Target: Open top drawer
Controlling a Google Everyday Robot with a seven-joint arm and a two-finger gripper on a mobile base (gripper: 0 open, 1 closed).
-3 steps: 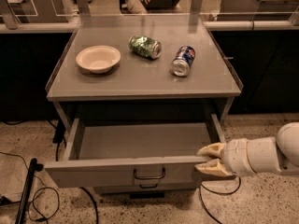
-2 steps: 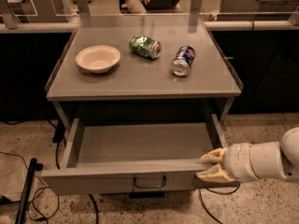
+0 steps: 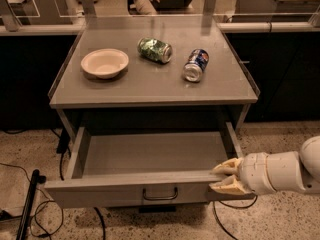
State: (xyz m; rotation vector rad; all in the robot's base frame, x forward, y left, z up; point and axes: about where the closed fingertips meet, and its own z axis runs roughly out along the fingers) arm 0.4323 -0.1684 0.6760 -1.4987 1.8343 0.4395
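Observation:
The top drawer [image 3: 150, 156] of the grey cabinet stands pulled far out, and its inside is bare. Its flat front panel [image 3: 100, 196] carries a small dark loop handle [image 3: 160, 194] at centre. My gripper [image 3: 222, 178] comes in from the right on a white arm and sits at the drawer's front right corner, its tan fingers [image 3: 227, 168] above and below the front panel's top edge, closed on it. The lower drawers are hidden under the open one.
On the cabinet top [image 3: 150, 89] lie a white bowl [image 3: 104, 63], a green can [image 3: 155, 50] on its side and a blue can [image 3: 195, 65] on its side. Cables [image 3: 30, 204] and a dark pole lie on the floor at left.
The drawer has slid further out toward me, and my gripper has moved with its front right corner.

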